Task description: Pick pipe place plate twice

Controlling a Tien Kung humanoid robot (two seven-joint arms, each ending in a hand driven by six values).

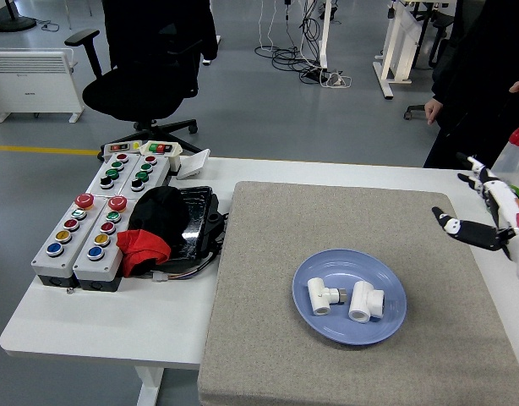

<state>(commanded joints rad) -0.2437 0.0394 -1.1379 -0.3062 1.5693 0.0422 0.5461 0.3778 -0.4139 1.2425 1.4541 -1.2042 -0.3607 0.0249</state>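
Hovering open right hand [483, 211], clear of plate [386, 317]

I am counting two white pipe fittings [340, 298] lying on one blue plate [393, 317], one grey mat [268, 254], and four button boxes [95, 222].

— Where am I working today?

— From my feed it's a robotics lab or workshop floor. I see a grey sealed floor [268, 110] with a yellow line [40, 150], a black office chair [145, 76], and white workbench legs [395, 51] with loose cables [297, 55] beneath.

— Anything on the tabletop [99, 326] that says lab?

— Yes: four grey push-button control boxes [86, 241] with coloured buttons, and a grey felt mat [268, 338]. A white radiator [35, 80] stands at the left.
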